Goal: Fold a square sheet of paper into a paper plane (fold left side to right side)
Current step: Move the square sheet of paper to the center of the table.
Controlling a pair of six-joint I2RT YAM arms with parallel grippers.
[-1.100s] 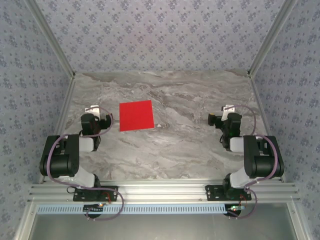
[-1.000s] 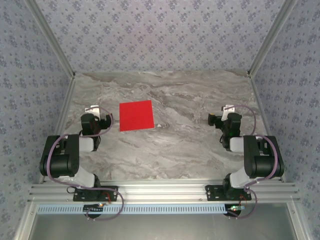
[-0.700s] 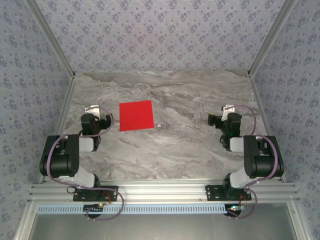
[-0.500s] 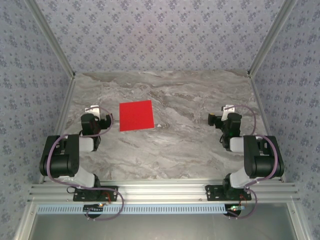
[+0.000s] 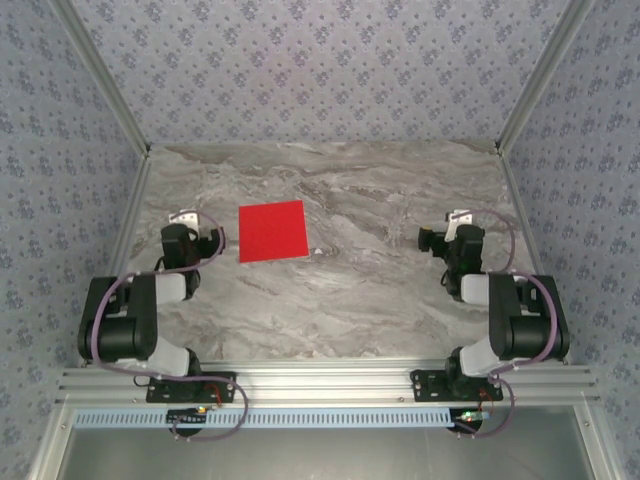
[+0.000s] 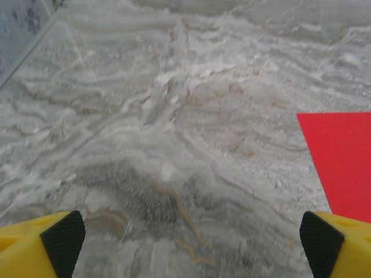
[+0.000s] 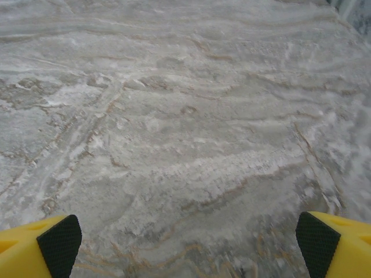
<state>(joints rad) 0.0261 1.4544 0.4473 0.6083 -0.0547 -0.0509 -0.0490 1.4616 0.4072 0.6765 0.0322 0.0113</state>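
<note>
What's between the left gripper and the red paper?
Only bare table. In the left wrist view the open left gripper hangs over grey marble, and the red paper lies flat off to its right.

The sheet of paper lay flat on the desk, left of the middle and in the desk's farther half. The left pincer stood just to the sheet's left, apart from it. The right pincer stood well apart on the desk's right side, level with the left one. Walls stood behind and at both sides.
</note>
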